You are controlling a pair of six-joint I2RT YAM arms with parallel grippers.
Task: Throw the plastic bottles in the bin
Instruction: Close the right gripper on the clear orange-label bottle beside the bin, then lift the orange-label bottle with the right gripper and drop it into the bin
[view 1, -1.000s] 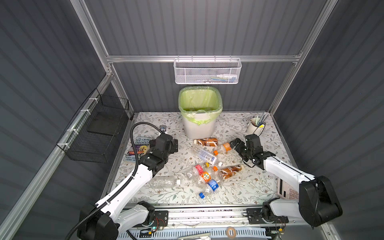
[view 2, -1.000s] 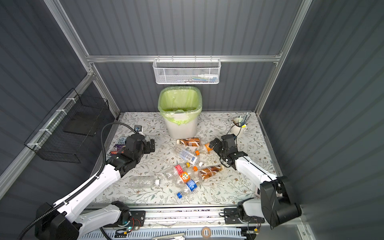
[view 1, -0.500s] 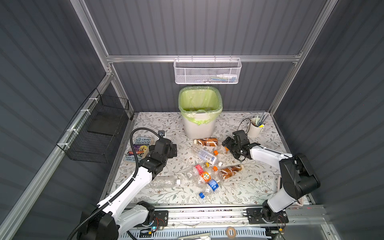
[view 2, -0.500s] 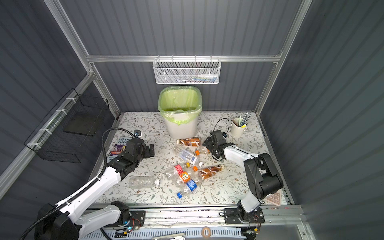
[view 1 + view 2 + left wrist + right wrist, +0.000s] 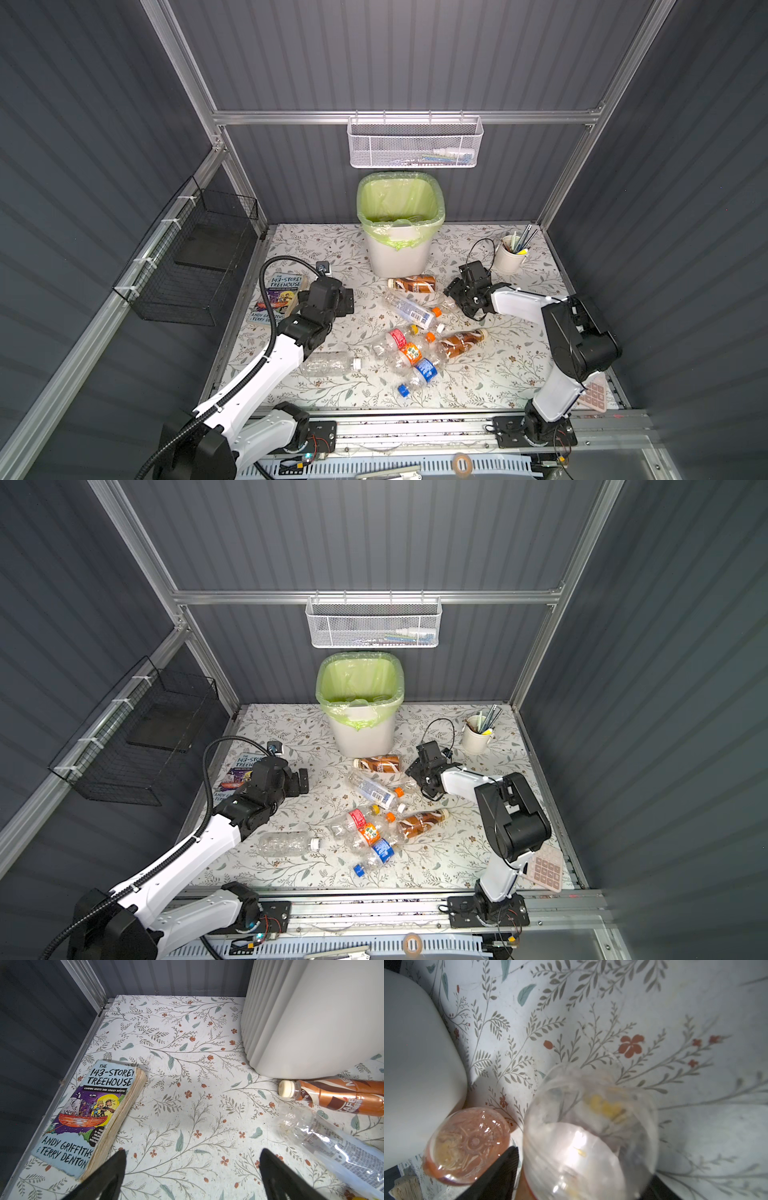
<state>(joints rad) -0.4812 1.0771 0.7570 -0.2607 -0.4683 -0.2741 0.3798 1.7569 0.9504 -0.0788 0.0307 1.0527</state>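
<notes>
We count eight plastic bottles (image 5: 376,848) that we can tell apart, all lying on the floral counter (image 5: 498,374), and one bin (image 5: 399,259). The right claw (image 5: 454,300) has its jaws partway closed around one clear bottle (image 5: 587,1136). The bottle fills the gap and one finger (image 5: 500,1169) lies along its side, but we cannot tell whether it is truly gripped (the wrist view is blurred there).

Just to this claw's left lie two more, a brown-label bottle (image 5: 415,284) and a long clear bottle (image 5: 409,309) with a white cap. Back toward the robot from this claw, and to its left, four lie heaped together: one red-label bottle (image 5: 395,337), one orange-label bottle (image 5: 411,353), one brown tea bottle (image 5: 457,344) and one blue-label bottle (image 5: 424,370).

The left claw (image 5: 192,1151) stands wide open with nothing in it, over bare counter. One book (image 5: 89,1118) lies just to its left. The eighth, an unlabelled bottle (image 5: 328,365) with a white cap, lies behind it beside its arm.

The bin stands ahead of both claws, to the right of the left one and to the left of the right one. It is nearer the right claw, and the brown-label bottle lies just beside its foot. One cup of pens (image 5: 509,259) stands ahead of the right claw, to its right.
</notes>
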